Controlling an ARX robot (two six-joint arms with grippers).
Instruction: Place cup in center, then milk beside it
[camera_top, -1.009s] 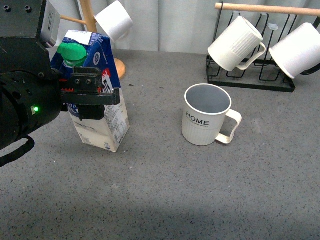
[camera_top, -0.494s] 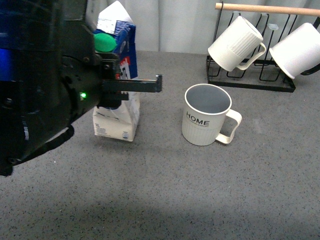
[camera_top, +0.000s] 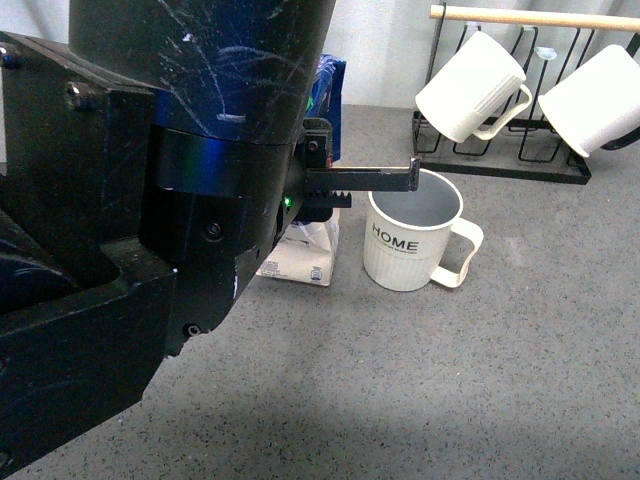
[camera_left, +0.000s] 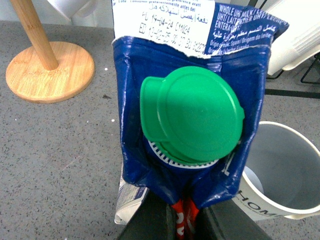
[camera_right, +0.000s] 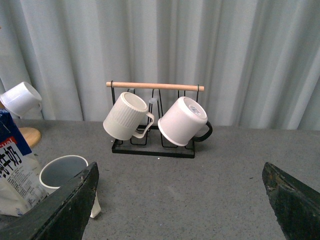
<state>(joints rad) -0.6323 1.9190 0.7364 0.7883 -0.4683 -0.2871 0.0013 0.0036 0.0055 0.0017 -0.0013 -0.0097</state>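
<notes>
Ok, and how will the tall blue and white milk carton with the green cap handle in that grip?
The tall blue and white cardboard milk carton probably dents: its walls look creased near the green screw cap. Tall over a small base, it likely tips if released tilted beside the off-white ribbed HOME mug. Weight cannot be judged.

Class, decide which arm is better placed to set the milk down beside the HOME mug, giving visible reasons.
Left. The left gripper holds the milk carton, close beside the cup. The right gripper is open, empty and well back from both.
</notes>
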